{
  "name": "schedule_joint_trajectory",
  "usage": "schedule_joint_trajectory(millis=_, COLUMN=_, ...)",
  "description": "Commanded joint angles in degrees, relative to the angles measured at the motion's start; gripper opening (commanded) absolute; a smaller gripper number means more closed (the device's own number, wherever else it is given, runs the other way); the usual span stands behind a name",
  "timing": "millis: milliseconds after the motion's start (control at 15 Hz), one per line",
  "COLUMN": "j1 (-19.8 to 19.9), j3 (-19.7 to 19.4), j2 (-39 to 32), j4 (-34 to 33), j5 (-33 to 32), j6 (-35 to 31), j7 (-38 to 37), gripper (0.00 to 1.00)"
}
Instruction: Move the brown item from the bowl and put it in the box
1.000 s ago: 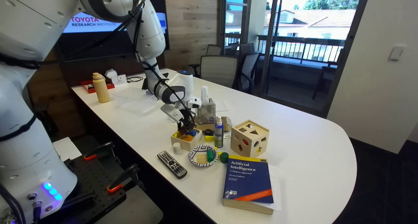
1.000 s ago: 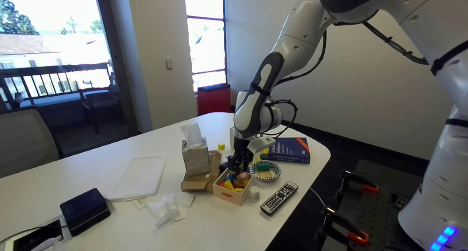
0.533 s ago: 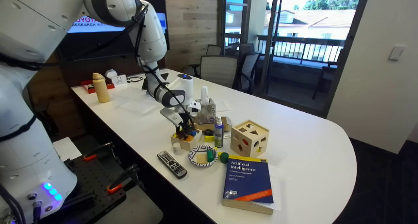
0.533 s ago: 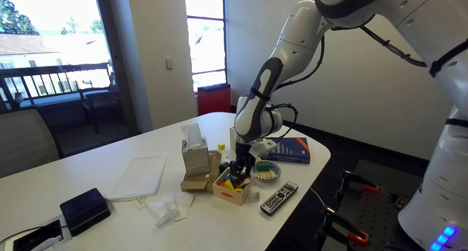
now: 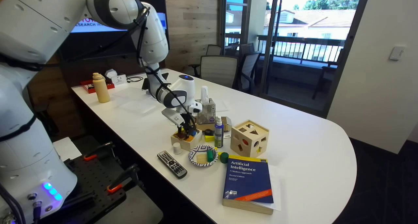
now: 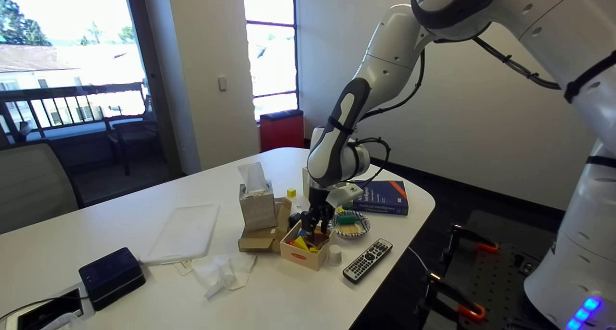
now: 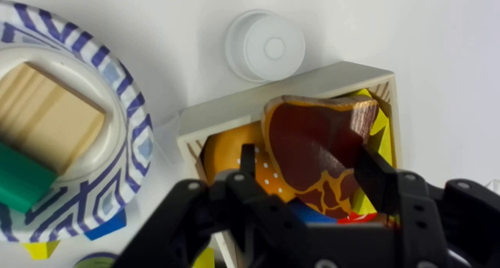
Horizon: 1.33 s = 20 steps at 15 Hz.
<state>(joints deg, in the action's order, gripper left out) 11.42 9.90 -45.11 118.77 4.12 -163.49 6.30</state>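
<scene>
The brown item (image 7: 308,139), a flat steak-shaped piece with orange edging, lies tilted in the pale wooden box (image 7: 289,90) on other coloured pieces. My gripper (image 7: 304,154) is open over the box. One finger is at the brown item's right side, perhaps touching; the other stands apart over an orange dotted piece. The box shows in both exterior views (image 5: 179,143) (image 6: 301,256), with the gripper (image 6: 317,226) reaching down into it and partly hiding its contents. The blue-and-white patterned bowl (image 7: 117,84), also in an exterior view (image 5: 192,157), holds a wooden block and a green piece.
A small white cup (image 7: 273,47) stands against the box wall. A remote control (image 5: 172,164) lies near the table edge. A spray bottle (image 5: 218,134), a wooden cube with holes (image 5: 249,139), a blue book (image 5: 248,181), a tissue box (image 6: 257,207) and open cardboard (image 6: 262,238) surround it.
My gripper has moved slightly down. The brown item, more upright at the fingers one second ago, now lies lower in the box.
</scene>
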Motion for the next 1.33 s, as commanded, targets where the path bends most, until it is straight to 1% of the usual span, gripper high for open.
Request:
schedule_joint_trajectory(millis=0, j1=-0.97, j3=-0.76, j2=-1.50, j4=-2.58, j5=0.34, j6=0.25, j7=0.71, gripper=0.43)
schedule_joint_trajectory(millis=200, j1=-1.20, j3=-1.05, j2=-2.17, j4=-3.54, j5=0.19, j6=0.48, j7=0.56, gripper=0.43)
schedule_joint_trajectory(millis=267, j1=-1.32, j3=-1.23, j2=-2.05, j4=-3.58, j5=0.12, j6=0.46, j7=0.46, gripper=0.92)
schedule_joint_trajectory(millis=333, j1=-1.60, j3=-1.69, j2=-1.65, j4=-3.45, j5=-0.04, j6=0.38, j7=0.22, gripper=0.93)
schedule_joint_trajectory(millis=400, j1=-1.73, j3=-2.02, j2=-1.33, j4=-3.37, j5=-0.11, j6=0.21, j7=0.12, gripper=0.98)
schedule_joint_trajectory(millis=467, j1=-1.91, j3=-2.50, j2=-0.69, j4=-3.03, j5=-0.18, j6=0.02, j7=0.00, gripper=1.00)
schedule_joint_trajectory(millis=800, j1=-1.46, j3=-3.76, j2=4.54, j4=0.06, j5=-0.25, j6=-1.08, j7=0.06, gripper=1.00)
schedule_joint_trajectory(millis=933, j1=-1.65, j3=-4.80, j2=7.33, j4=1.65, j5=-0.38, j6=-2.06, j7=-0.23, gripper=1.00)
schedule_joint_trajectory(millis=1267, j1=-1.78, j3=-8.03, j2=16.38, j4=7.98, j5=-0.66, j6=-4.54, j7=-0.84, gripper=1.00)
